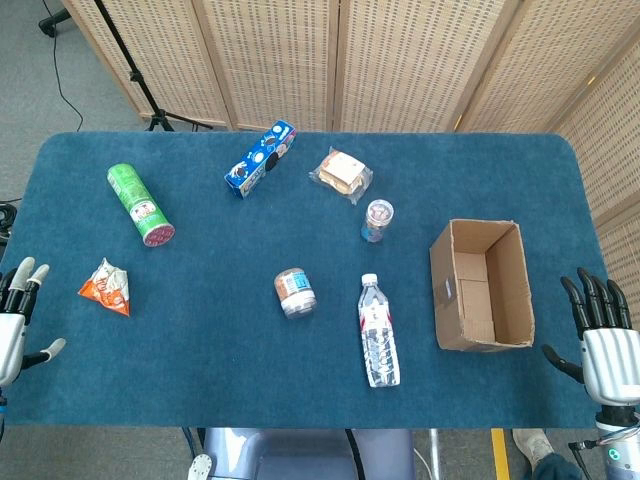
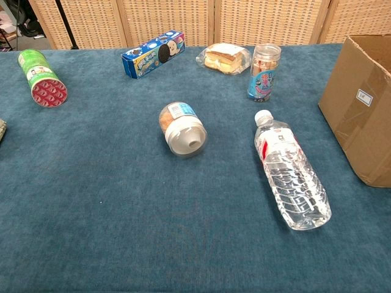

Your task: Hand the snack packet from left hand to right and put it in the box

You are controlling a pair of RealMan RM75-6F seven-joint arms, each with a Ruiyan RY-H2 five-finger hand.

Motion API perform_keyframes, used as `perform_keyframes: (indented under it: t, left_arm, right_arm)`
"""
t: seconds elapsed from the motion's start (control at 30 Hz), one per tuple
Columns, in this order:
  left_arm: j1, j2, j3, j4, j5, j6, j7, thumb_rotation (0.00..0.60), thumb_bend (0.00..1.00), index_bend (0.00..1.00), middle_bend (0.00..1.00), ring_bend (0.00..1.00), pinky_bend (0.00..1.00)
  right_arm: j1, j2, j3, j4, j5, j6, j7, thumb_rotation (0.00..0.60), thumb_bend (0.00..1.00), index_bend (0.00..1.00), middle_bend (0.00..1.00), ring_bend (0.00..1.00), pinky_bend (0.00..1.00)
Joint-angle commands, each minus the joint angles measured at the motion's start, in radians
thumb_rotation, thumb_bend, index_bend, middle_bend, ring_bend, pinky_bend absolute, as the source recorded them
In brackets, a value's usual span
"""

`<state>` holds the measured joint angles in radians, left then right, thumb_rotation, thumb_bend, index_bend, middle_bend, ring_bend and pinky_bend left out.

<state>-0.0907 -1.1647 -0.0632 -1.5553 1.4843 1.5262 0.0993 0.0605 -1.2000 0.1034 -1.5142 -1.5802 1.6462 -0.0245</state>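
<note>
An orange and white snack packet lies flat on the blue table near its left edge; in the chest view only a sliver of it shows at the left border. My left hand hovers at the table's left edge, a short way left of the packet, fingers spread and empty. The open cardboard box stands at the right side of the table, seen partly in the chest view. My right hand is right of the box at the table's edge, fingers spread, holding nothing.
On the blue table lie a green can, a blue biscuit box, a wrapped sandwich, a small upright cup, a jar on its side and a water bottle. Wicker screens stand behind.
</note>
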Motion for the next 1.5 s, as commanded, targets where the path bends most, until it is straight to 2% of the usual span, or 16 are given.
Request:
perform_keyframes:
  t: [0.03, 0.23, 0.33, 0.43, 0.6, 0.7, 0.9, 1.07, 1.17, 1.2, 1.27, 1.33, 1.37, 1.43, 1.5]
  left_arm:
    - [0.001, 0.0, 0.0, 0.0, -0.003, -0.001, 0.003, 0.6, 0.0, 0.0, 0.0, 0.0, 0.0]
    - [0.0, 0.003, -0.004, -0.004, -0.018, -0.011, 0.01, 0.6, 0.0, 0.0, 0.0, 0.0, 0.0]
    - [-0.016, -0.004, -0.013, 0.009, -0.049, -0.049, 0.033, 0.6, 0.0, 0.0, 0.0, 0.0, 0.0]
    - [-0.058, -0.01, -0.023, 0.047, -0.098, -0.153, 0.015, 0.6, 0.0, 0.0, 0.0, 0.0, 0.0]
    - [-0.164, -0.04, -0.042, 0.168, -0.179, -0.406, -0.125, 0.6, 0.0, 0.0, 0.0, 0.0, 0.0]
    - [-0.214, -0.067, -0.045, 0.24, -0.187, -0.497, -0.164, 0.6, 0.0, 0.0, 0.0, 0.0, 0.0]
    - [-0.29, -0.146, -0.07, 0.385, -0.232, -0.614, -0.189, 0.6, 0.0, 0.0, 0.0, 0.0, 0.0]
    - [-0.328, -0.178, -0.084, 0.449, -0.246, -0.655, -0.203, 0.6, 0.0, 0.0, 0.0, 0.0, 0.0]
    - [-0.373, -0.203, -0.078, 0.487, -0.257, -0.741, -0.202, 0.6, 0.0, 0.0, 0.0, 0.0, 0.05]
    - [-0.385, -0.216, -0.078, 0.507, -0.256, -0.76, -0.213, 0.6, 0.0, 0.01, 0.0, 0.0, 0.09]
    - [-0.392, -0.232, -0.074, 0.532, -0.24, -0.758, -0.234, 0.6, 0.02, 0.13, 0.06, 0.05, 0.2]
    - [-0.396, -0.244, -0.062, 0.554, -0.221, -0.759, -0.249, 0.6, 0.08, 0.35, 0.22, 0.18, 0.33]
    - [-0.397, -0.247, -0.058, 0.561, -0.216, -0.759, -0.254, 0.6, 0.12, 0.42, 0.27, 0.22, 0.37]
    - [-0.397, -0.254, -0.054, 0.574, -0.207, -0.75, -0.265, 0.6, 0.23, 0.57, 0.39, 0.31, 0.44]
    - [-0.393, -0.257, -0.054, 0.58, -0.197, -0.724, -0.277, 0.6, 0.33, 0.65, 0.45, 0.36, 0.48]
  right_arm:
    - [-0.001, 0.001, 0.0, -0.001, 0.001, -0.001, -0.001, 0.6, 0.0, 0.0, 0.0, 0.0, 0.0]
    - [-0.003, 0.005, -0.003, -0.007, -0.001, -0.002, 0.002, 0.6, 0.0, 0.0, 0.0, 0.0, 0.0]
    - [0.001, 0.008, -0.003, -0.012, 0.004, -0.014, 0.003, 0.6, 0.0, 0.0, 0.0, 0.0, 0.0]
    - [0.001, 0.013, -0.001, -0.015, 0.017, -0.026, 0.011, 0.6, 0.0, 0.0, 0.0, 0.0, 0.0]
    - [-0.001, 0.022, 0.001, -0.02, 0.022, -0.026, 0.026, 0.6, 0.0, 0.0, 0.0, 0.0, 0.0]
    - [-0.001, 0.024, 0.002, -0.021, 0.026, -0.03, 0.03, 0.6, 0.0, 0.0, 0.0, 0.0, 0.0]
    - [0.0, 0.026, 0.006, -0.022, 0.037, -0.035, 0.033, 0.6, 0.0, 0.0, 0.0, 0.0, 0.0]
    - [0.0, 0.027, 0.013, -0.021, 0.05, -0.039, 0.039, 0.6, 0.0, 0.0, 0.0, 0.0, 0.0]
    - [0.003, 0.028, 0.015, -0.018, 0.058, -0.05, 0.045, 0.6, 0.0, 0.0, 0.0, 0.0, 0.0]
    - [0.003, 0.029, 0.015, -0.018, 0.059, -0.051, 0.047, 0.6, 0.0, 0.0, 0.0, 0.0, 0.0]
    - [0.003, 0.03, 0.015, -0.02, 0.06, -0.052, 0.048, 0.6, 0.0, 0.0, 0.0, 0.0, 0.0]
    - [0.003, 0.031, 0.015, -0.022, 0.06, -0.053, 0.051, 0.6, 0.0, 0.0, 0.0, 0.0, 0.0]
    - [0.003, 0.032, 0.015, -0.022, 0.061, -0.055, 0.053, 0.6, 0.0, 0.0, 0.0, 0.0, 0.0]
    - [0.005, 0.033, 0.015, -0.023, 0.063, -0.06, 0.057, 0.6, 0.0, 0.0, 0.0, 0.0, 0.0]
    - [0.005, 0.035, 0.016, -0.023, 0.066, -0.064, 0.061, 0.6, 0.0, 0.0, 0.0, 0.0, 0.0]
